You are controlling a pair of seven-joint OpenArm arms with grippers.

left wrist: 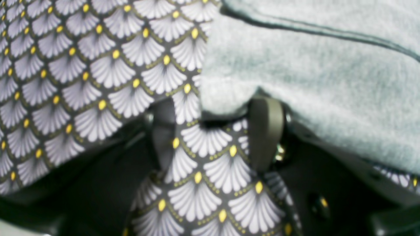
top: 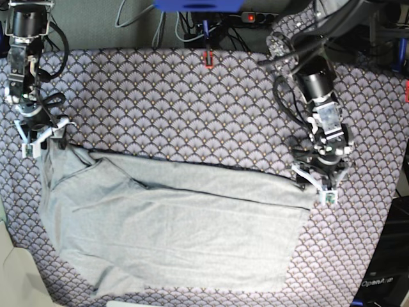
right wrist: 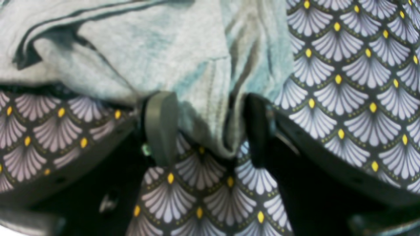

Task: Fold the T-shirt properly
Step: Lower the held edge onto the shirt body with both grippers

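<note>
The light grey T-shirt [top: 179, 224] lies spread flat across the near half of the table, its long upper edge folded over. In the base view my left gripper [top: 315, 187] stands at the shirt's right upper corner. My right gripper [top: 43, 135] stands at the left upper corner. In the left wrist view the left gripper [left wrist: 215, 105] is open, a corner of the T-shirt [left wrist: 311, 72] lying between its fingertips [left wrist: 265, 131]. In the right wrist view the right gripper [right wrist: 208, 98] is open too, a bunched fold of the T-shirt [right wrist: 147, 42] hanging between its fingers [right wrist: 160, 124].
A purple-white fan-patterned tablecloth [top: 179, 96] covers the whole table. Cables and a power strip [top: 255, 16] run behind the far edge, with a small red object [top: 208, 59] there. A pale surface [top: 16, 275] shows at the near left corner.
</note>
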